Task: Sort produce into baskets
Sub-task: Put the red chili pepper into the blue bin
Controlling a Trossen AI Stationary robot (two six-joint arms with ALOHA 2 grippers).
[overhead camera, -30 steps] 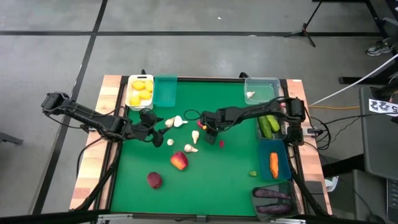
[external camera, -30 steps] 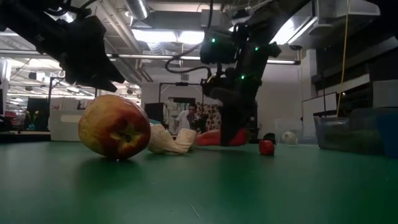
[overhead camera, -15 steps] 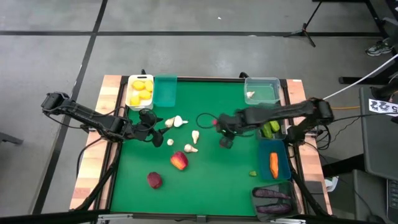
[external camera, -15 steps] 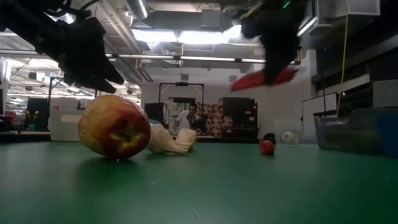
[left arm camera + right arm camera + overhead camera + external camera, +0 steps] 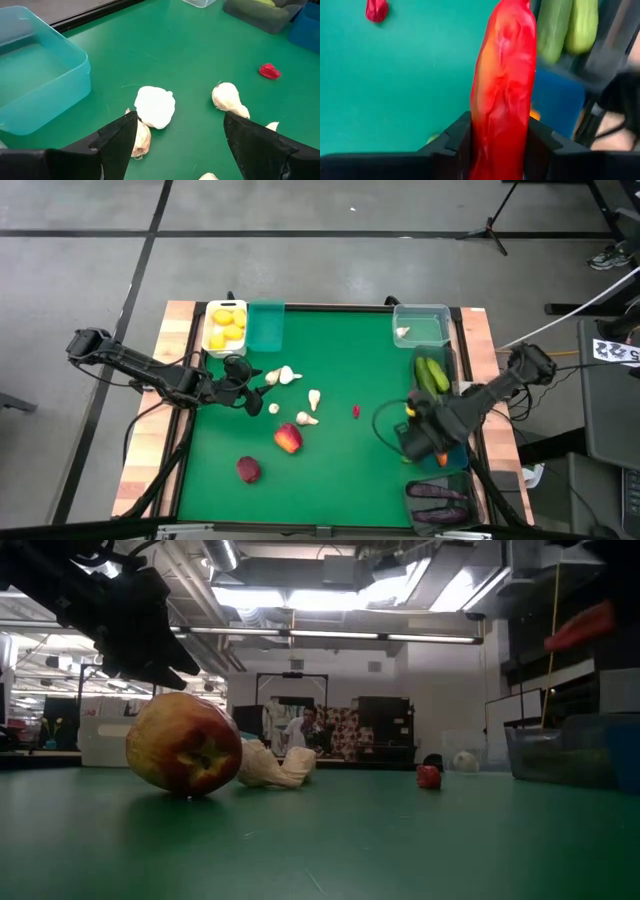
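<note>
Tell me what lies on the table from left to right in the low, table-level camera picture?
Red apple → garlic bulbs → small red chili piece → another garlic, far back → dark grey basket.

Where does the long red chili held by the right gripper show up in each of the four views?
High view: hidden under the right gripper, by the blue basket.
Low view: the long red chili hangs high at the right edge.
Left wrist view: not in it.
Right wrist view: fills the centre, upright between the fingers.
Shared landmark: the small red piece on the mat.
</note>
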